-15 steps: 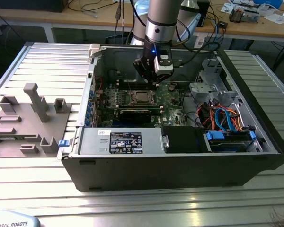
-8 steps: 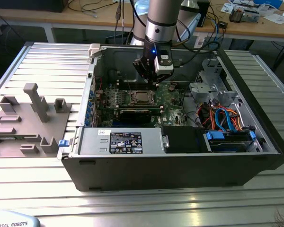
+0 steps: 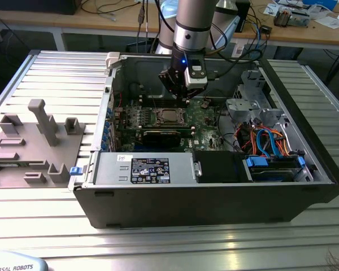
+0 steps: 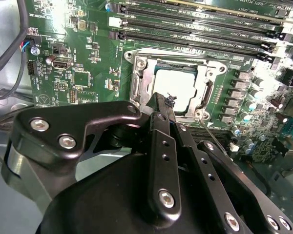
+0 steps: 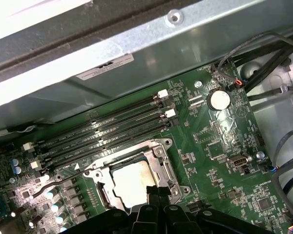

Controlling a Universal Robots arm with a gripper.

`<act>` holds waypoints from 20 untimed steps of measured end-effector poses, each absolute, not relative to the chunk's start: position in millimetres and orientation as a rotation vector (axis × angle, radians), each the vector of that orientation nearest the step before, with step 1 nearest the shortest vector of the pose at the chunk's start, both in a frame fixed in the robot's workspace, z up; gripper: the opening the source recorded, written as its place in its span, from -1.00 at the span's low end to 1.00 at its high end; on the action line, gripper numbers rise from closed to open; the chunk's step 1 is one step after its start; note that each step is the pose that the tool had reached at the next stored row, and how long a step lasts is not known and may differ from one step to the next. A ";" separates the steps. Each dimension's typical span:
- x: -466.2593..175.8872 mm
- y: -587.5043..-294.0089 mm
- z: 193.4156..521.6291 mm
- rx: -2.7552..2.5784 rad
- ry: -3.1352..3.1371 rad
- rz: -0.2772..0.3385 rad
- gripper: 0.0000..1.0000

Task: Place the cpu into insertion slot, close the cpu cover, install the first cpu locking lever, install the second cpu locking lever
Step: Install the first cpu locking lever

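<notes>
Gripper: the gripper (image 3: 185, 95) hangs inside the open computer case (image 3: 214, 197), low over the green motherboard (image 4: 88, 73) and just beside the socket.
Jaws: pressed together at the tips in both wrist views, pinching nothing.
Cpu: the cpu (image 5: 132, 183) lies flat in the insertion slot (image 4: 204, 95), its dull silver top facing up.
Cpu cover: the cpu cover (image 4: 141, 78) lies down around the chip, which shows through its square window.
Lever: a thin locking lever (image 5: 53, 184) of bent wire stands raised, sticking out from the socket's corner; it is not latched.
Memory slots: the memory slots (image 5: 107, 131) run parallel near the socket.
Desk: the case stands on a slatted metal desk (image 3: 56, 68).
</notes>
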State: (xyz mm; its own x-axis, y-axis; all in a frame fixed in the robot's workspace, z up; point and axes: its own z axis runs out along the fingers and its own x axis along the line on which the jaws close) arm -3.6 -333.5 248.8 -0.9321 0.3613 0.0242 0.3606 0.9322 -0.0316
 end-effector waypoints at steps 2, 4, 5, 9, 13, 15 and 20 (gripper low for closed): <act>-3.6 -333.5 248.8 -0.567 -3.060 0.042 -0.79; -3.6 -333.5 248.8 -0.562 -3.061 0.042 -0.79; -3.6 -333.5 248.8 -0.560 -3.061 0.042 -0.79; -3.6 -333.5 248.8 -0.552 -3.062 0.042 -0.79; -3.6 -333.5 248.8 -0.541 -3.065 0.042 -0.79; -3.6 -333.5 248.8 -0.537 -3.065 0.042 -0.79; -3.6 -333.5 248.8 -0.522 -3.068 0.042 -0.79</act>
State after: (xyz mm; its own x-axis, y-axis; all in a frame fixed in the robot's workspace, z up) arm -3.6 -333.5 248.8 -0.9432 0.3312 0.0242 0.3304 0.9433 -0.0316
